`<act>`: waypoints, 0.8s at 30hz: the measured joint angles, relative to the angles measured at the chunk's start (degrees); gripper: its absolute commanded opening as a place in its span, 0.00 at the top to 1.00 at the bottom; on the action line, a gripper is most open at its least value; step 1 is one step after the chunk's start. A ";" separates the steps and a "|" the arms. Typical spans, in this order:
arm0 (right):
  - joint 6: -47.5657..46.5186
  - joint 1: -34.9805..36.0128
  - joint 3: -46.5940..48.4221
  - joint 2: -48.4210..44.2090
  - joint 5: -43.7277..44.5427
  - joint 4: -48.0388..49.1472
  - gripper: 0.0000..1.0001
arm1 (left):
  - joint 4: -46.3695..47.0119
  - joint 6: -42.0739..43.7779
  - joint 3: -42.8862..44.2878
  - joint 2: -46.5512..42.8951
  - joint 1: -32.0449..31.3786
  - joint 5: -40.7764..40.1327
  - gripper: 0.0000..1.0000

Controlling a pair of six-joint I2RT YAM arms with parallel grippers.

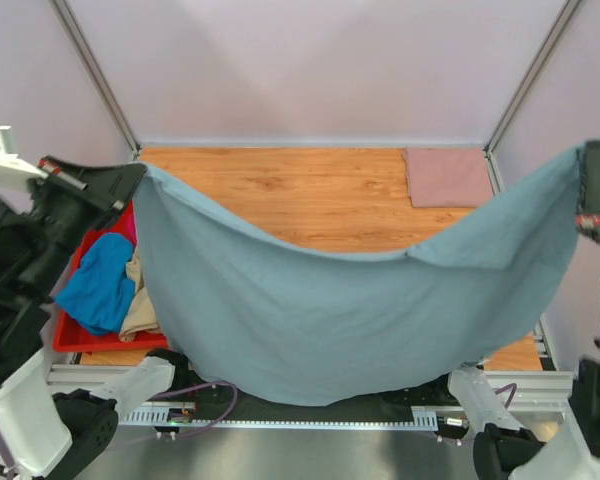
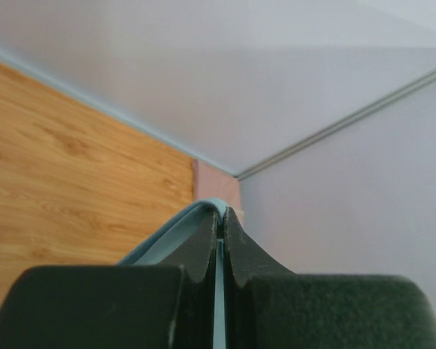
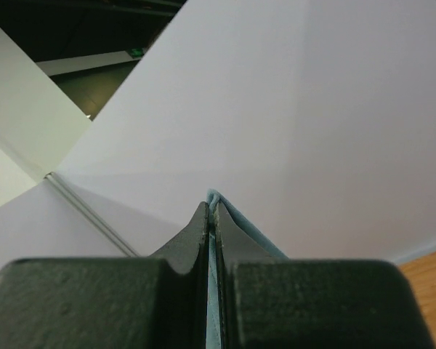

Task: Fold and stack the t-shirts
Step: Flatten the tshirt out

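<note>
Slate grey-blue t-shirt (image 1: 350,320), hung between left gripper (image 2: 221,218), 9 o'clock, and right gripper (image 3: 211,211), 3 o'clock. Both jaws clamped on its edge.

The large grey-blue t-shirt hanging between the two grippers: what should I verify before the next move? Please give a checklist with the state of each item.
1. The left gripper is shut on a corner of the large slate grey-blue cloth t-shirt: ok.
2. The right gripper is shut on the opposite corner: ok.
3. Top edge pulled straight: not ok, it sags.
4. Bare wooden table beyond the shirt for laying it down: ok.
5. The folded dusty-pink shirt lies flat at the far right corner: ok.
6. Lower hem free of the near rail: cannot tell.
</note>
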 measured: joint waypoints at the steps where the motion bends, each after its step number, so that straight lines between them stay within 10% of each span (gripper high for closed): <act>1: -0.57 0.00 -2.97 0.92 -0.33 2.95 1.00 | 2.27 0.79 -3.41 0.15 0.00 -1.44 1.00; 10: -2.64 0.55 -14.75 30.69 -12.59 24.00 1.00 | 24.33 4.98 -27.78 18.38 6.45 -8.02 1.00; 24: -0.59 5.31 -13.75 68.24 -26.86 42.45 1.00 | 40.17 5.44 -22.62 55.08 18.18 5.57 1.00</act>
